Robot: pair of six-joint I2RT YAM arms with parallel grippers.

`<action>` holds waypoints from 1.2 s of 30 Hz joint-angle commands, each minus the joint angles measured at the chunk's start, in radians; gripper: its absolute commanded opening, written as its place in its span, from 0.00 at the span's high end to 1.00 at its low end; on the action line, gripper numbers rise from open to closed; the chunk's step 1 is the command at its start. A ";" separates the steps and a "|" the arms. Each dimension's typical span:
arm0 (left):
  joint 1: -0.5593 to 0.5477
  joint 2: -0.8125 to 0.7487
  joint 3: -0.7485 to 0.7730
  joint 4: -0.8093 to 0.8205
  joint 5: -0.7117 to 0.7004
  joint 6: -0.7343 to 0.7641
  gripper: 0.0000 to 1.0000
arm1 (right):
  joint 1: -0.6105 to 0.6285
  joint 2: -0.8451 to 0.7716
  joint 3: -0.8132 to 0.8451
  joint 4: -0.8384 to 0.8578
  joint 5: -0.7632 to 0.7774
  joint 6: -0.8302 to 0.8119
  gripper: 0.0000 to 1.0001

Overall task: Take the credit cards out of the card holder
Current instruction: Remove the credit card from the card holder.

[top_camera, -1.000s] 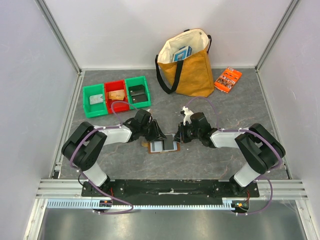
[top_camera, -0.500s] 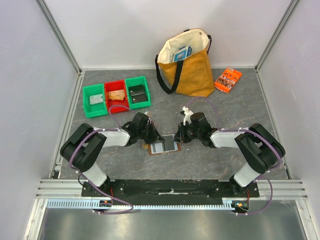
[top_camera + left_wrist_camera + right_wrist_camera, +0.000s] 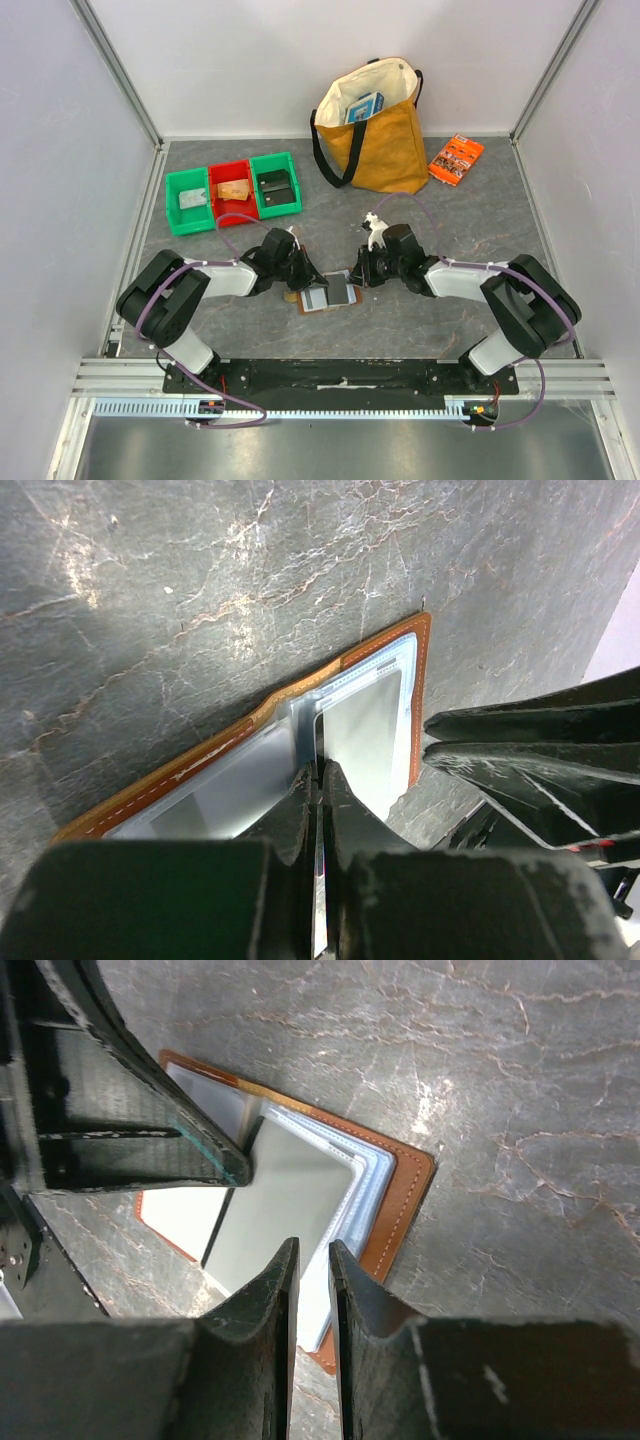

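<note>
The brown card holder (image 3: 328, 296) lies open on the grey table between both arms, its pale pockets facing up (image 3: 400, 1190). My left gripper (image 3: 305, 280) is shut on a thin pale grey credit card (image 3: 290, 1200), which shows edge-on between its fingers (image 3: 320, 775) in the left wrist view. That card lies over the pockets, its left side in the left fingers. My right gripper (image 3: 357, 277) stands at the holder's right edge. Its jaws (image 3: 312, 1248) are a narrow slit apart over the pockets, with nothing seen between them.
Two green bins (image 3: 189, 200) (image 3: 276, 183) with a red bin (image 3: 232, 187) between them sit at the back left. A tan tote bag (image 3: 370, 125) stands at the back centre, and an orange printed packet (image 3: 456, 157) lies to its right. Walls enclose the table.
The left gripper has closed on the card and shifted slightly toward the near edge. The holder has shifted a little with it. The right gripper has barely moved.
</note>
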 commanded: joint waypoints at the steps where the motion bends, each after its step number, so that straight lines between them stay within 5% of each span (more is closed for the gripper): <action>1: 0.001 -0.025 -0.015 -0.002 -0.008 -0.009 0.98 | 0.003 -0.056 0.030 0.014 -0.034 0.014 0.76; 12: 0.001 -0.028 -0.017 -0.002 -0.010 0.003 0.98 | -0.010 0.102 0.005 0.173 -0.153 0.112 0.86; 22: 0.001 -0.033 -0.018 -0.009 -0.014 0.001 0.97 | -0.043 0.104 -0.079 0.127 -0.097 0.107 0.89; 36: 0.001 -0.066 -0.052 0.021 0.010 -0.038 0.82 | -0.079 0.118 -0.114 0.146 -0.113 0.119 0.90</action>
